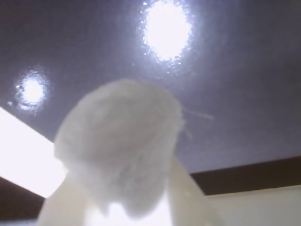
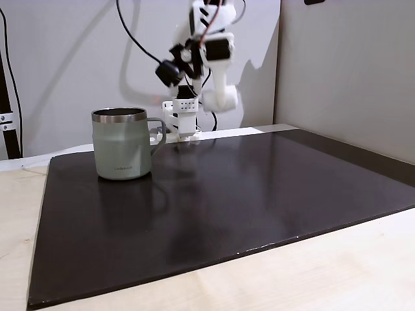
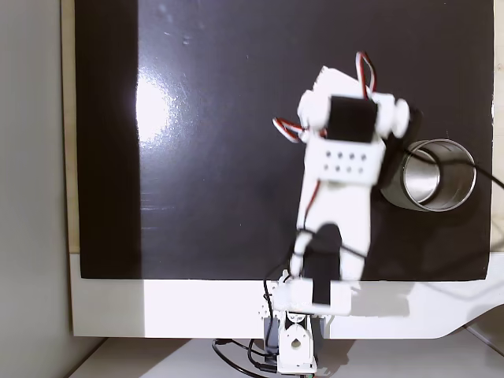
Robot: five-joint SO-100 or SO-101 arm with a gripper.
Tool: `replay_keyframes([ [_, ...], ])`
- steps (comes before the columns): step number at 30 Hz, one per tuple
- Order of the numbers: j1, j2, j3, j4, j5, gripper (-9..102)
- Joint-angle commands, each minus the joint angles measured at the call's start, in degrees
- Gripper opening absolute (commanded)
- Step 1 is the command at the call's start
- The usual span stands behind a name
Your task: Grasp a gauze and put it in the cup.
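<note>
Fuzzy cloth gauze (image 1: 120,146); glossy mat (image 2: 259,194); steel-rimmed cup (image 2: 122,144).

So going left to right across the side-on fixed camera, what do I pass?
Cup standing on the dark mat → the white arm, raised behind the cup's handle side → bare mat to the right edge.

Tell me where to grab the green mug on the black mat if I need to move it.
Take the cup by its side handle, coming from the right in this fixed view: the loop sticks out that way from the upright body. The jaws currently hold the gauze.
</note>
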Motion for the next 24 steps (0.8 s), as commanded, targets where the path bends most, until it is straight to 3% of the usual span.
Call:
replay_keyframes([
  [1,2.55,11.78,4.75,0.53,-0.62,0],
  [7,8.44,22.41,11.16,0.53,-2.64,0],
  [24,27.77,27.77,9.4,0.44,-3.43,0],
])
